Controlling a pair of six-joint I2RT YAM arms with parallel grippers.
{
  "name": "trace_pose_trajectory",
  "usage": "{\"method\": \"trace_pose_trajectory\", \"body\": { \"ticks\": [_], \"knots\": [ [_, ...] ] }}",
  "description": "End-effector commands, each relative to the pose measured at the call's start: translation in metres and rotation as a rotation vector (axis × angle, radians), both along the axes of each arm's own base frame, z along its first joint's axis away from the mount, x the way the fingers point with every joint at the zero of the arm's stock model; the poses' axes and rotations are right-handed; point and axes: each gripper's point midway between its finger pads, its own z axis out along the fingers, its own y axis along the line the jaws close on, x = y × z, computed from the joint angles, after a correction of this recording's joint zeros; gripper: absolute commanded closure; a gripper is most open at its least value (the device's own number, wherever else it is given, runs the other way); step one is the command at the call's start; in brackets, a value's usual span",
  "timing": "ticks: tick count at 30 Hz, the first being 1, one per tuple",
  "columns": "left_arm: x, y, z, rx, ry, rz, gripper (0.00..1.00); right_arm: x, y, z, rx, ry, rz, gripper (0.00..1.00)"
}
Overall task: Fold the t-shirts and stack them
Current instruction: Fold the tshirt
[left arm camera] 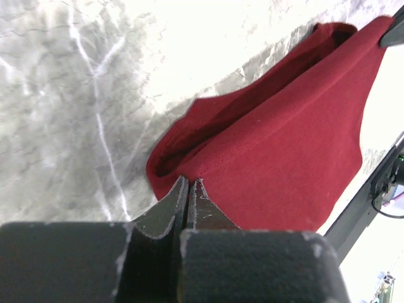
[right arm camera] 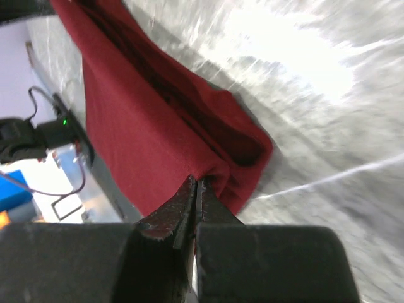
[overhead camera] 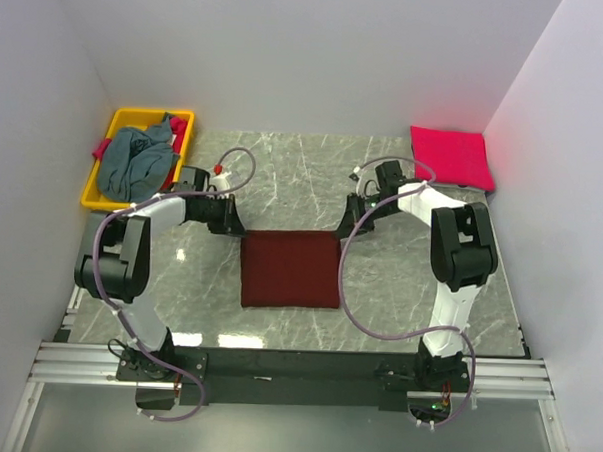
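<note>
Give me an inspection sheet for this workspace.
Surface: grey marble-patterned tabletop, some glare.
Job's things: dark maroon cloth t-shirt folded, centre; bright pink-red t-shirt folded, far right corner; grey-blue t-shirt crumpled in bin.
Clutter: yellow plastic bin, far left.
Grippers: left gripper and right gripper each shut on a far corner of the maroon shirt.
Cables: purple-grey cables loop along both arms.
Surroundings: plain white walls.

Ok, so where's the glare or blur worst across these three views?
Left wrist: table blown out white beyond the maroon t-shirt. Right wrist: similar glare upper right, marble looks smeared. Top external: evenly lit and sharp, with bright reflections near the front edge.
</note>
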Motion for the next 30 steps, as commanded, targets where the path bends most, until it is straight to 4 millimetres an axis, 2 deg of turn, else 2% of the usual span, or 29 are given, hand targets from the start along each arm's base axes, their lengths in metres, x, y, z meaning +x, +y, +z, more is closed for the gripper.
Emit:
{"method": "trace_pose_trajectory", "body": {
  "ticks": [1,4,10,13,14,15,17,18,21,23,25,30],
  "knots": [
    [0.023,0.009,0.011,0.018,-0.076,0.023,0.99,0.027,-0.016,0.015,-0.032,-0.138,-0.06,1.0],
    [0.032,0.008,0.002,0.015,-0.053,0.032,0.99,0.034,-0.013,0.006,-0.027,-0.118,-0.076,1.0],
    [0.047,0.017,-0.015,0.055,-0.056,0.069,0.99,0.058,-0.016,-0.014,-0.074,-0.147,-0.095,1.0],
    [0.05,0.014,-0.012,0.034,-0.066,0.047,0.99,0.065,-0.008,-0.006,-0.029,-0.142,-0.087,1.0],
    [0.05,0.01,-0.007,0.012,-0.074,0.03,0.96,0.066,-0.006,-0.001,-0.011,-0.135,-0.083,0.98],
    [0.051,0.008,0.002,0.0,-0.091,0.02,0.83,0.062,-0.004,0.003,-0.001,-0.117,-0.076,0.83],
    [0.045,0.007,0.014,-0.021,-0.101,0.002,0.74,0.059,-0.005,0.018,0.015,-0.136,-0.069,0.65],
    [0.04,0.006,0.025,-0.032,-0.122,-0.007,0.68,0.052,-0.007,0.028,0.014,-0.151,-0.066,0.61],
    [0.022,0.008,0.034,-0.035,-0.122,-0.006,0.56,0.035,-0.01,0.042,0.021,-0.158,-0.061,0.57],
    [0.014,0.006,0.035,-0.051,-0.099,0.008,0.5,0.021,-0.011,0.035,0.02,-0.124,-0.058,0.57],
    [0.005,0.003,0.03,-0.061,-0.064,0.013,0.49,0.01,-0.01,0.028,0.026,-0.084,-0.053,0.57],
    [-0.011,-0.01,0.011,-0.057,-0.004,0.005,0.5,-0.001,-0.005,0.005,0.016,-0.019,-0.028,0.59]
  ]
}}
